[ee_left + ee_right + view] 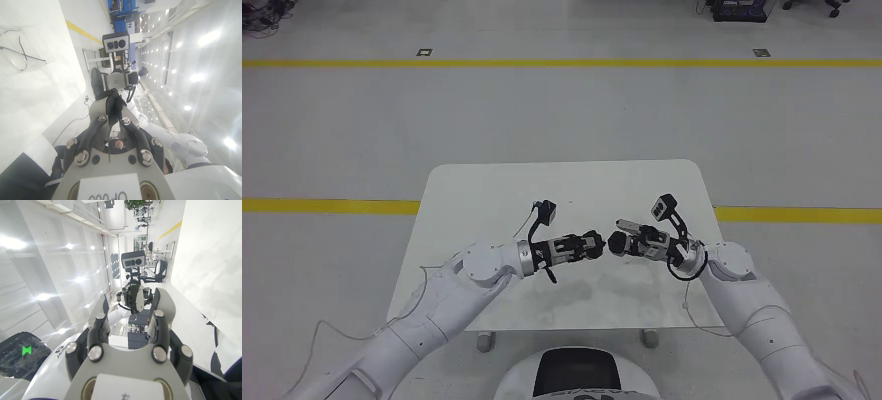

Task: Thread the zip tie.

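Note:
My left gripper [114, 106] is shut on a black zip tie [109, 149], whose thin strap runs back between the fingers toward the wrist. In the top view both grippers hover above the middle of the white table [562, 190], tip to tip. There the left gripper [595, 244] and right gripper [615, 243] are a small gap apart. My right gripper [132, 302] is open with nothing between its fingers. It faces the left gripper's tips, where the dark zip tie [132, 298] shows. Whether the right fingers touch the tie is unclear.
A clear plastic bag [22, 49] holding spare black zip ties lies flat on the table, off to the side of the left gripper. The table's rounded corner [83, 89] and edge are well away from the grippers. Yellow floor lines run past the table.

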`<state>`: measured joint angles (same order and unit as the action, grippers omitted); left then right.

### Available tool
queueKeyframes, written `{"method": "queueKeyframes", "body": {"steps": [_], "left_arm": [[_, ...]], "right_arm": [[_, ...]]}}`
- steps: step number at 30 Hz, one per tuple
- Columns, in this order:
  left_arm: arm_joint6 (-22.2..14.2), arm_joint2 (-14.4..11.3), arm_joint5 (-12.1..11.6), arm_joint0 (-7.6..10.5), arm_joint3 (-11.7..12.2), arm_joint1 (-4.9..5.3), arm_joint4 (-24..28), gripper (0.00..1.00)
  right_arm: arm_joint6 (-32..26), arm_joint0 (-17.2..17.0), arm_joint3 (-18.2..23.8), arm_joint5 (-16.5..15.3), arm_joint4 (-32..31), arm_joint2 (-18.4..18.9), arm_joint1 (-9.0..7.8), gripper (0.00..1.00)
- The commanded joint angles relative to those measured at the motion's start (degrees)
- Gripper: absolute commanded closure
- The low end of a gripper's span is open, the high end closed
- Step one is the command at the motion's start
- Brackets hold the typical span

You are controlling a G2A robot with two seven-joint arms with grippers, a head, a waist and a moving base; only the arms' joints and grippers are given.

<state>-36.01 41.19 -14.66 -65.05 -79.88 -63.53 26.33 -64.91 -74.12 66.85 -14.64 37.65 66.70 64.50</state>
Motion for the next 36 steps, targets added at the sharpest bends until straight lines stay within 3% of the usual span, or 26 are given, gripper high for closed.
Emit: {"method": "queueKeyframes", "body": {"steps": [1, 7, 9, 11, 13, 16, 23, 30, 36], "left_arm": [[1.51, -0.01, 0.76, -0.03, -1.55, 0.02, -1.63, 1.0], [1.51, -0.01, 0.76, -0.03, -1.55, 0.02, -1.63, 1.0], [3.58, 0.07, 0.46, -0.14, -0.69, 0.0, -3.44, 1.0], [5.88, -0.41, -1.71, -0.39, 0.57, -0.18, -6.68, 1.0], [6.34, -0.37, -4.82, -0.82, 2.13, -0.41, -6.12, 1.0], [7.08, 0.59, -4.82, -0.91, 2.49, -0.58, -8.03, 1.0], [9.27, 2.51, -4.82, -3.15, 1.56, -1.08, -16.06, 1.0], [9.66, 5.39, -4.82, -5.33, 0.04, -1.91, -17.02, 1.0], [8.2, 7.79, -4.82, -6.46, 0.18, -2.59, -17.52, 1.0]], "right_arm": [[0.01, 0.0, -0.02, 0.04, 0.01, 0.0, 0.0, 0.0], [0.01, 0.0, -0.02, 0.04, 0.01, 0.0, 0.0, 0.0], [0.01, 0.0, -0.02, 0.04, 0.01, 0.0, 0.0, 0.0], [0.01, 0.0, -0.02, 0.04, 0.01, 0.0, 0.0, 0.0], [0.01, 0.0, -0.02, 0.04, 0.01, 0.0, 0.0, 0.0], [0.01, 0.0, -0.02, 0.04, 0.01, 0.0, 0.0, 0.0], [0.01, 0.0, -0.02, 0.04, 0.01, 0.0, 0.0, 0.0], [0.01, 0.0, -0.02, 0.04, 0.01, 0.0, 0.0, 0.0], [0.01, 0.0, -0.02, 0.04, 0.01, 0.0, 0.0, 0.0]]}}
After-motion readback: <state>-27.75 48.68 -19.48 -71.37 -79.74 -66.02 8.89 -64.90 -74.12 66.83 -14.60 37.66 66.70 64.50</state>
